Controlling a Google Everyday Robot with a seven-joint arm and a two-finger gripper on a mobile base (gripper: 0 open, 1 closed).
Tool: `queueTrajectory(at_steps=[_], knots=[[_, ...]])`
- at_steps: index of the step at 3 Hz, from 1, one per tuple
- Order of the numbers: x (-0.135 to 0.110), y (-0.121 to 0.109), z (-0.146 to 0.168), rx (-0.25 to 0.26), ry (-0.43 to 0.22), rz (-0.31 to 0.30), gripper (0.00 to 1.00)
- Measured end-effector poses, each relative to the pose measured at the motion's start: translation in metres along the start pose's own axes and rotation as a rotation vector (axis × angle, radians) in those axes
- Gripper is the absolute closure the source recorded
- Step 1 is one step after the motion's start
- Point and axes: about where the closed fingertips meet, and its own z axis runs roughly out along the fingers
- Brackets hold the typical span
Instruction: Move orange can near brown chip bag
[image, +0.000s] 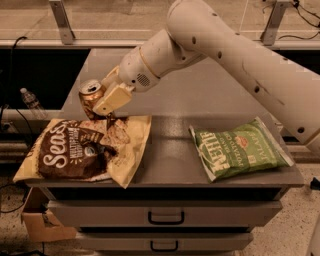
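The orange can (90, 97) stands at the table's left side, just behind the top edge of the brown chip bag (85, 149). The bag lies flat at the front left corner, partly hanging over the table's left edge. My gripper (104, 102) is open beside the orange can, with a pale finger pad (113, 98) across its right side. The can's silver top shows, its lower part is hidden behind the pad. The white arm reaches in from the upper right.
A green chip bag (239, 149) lies flat at the front right of the grey table (175, 105). Drawers with handles sit under the table front. A cardboard box (40, 220) is on the floor at the left. A railing runs behind the table.
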Motion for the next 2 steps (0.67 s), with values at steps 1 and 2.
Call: queueTrajectory(at_steps=[1,2], knots=[[-0.0008,0.0009,0.0019,-0.004,0.000,-0.001,0.07],[-0.0013,0.0016,0.0034,-0.007,0.000,-0.003,0.00]])
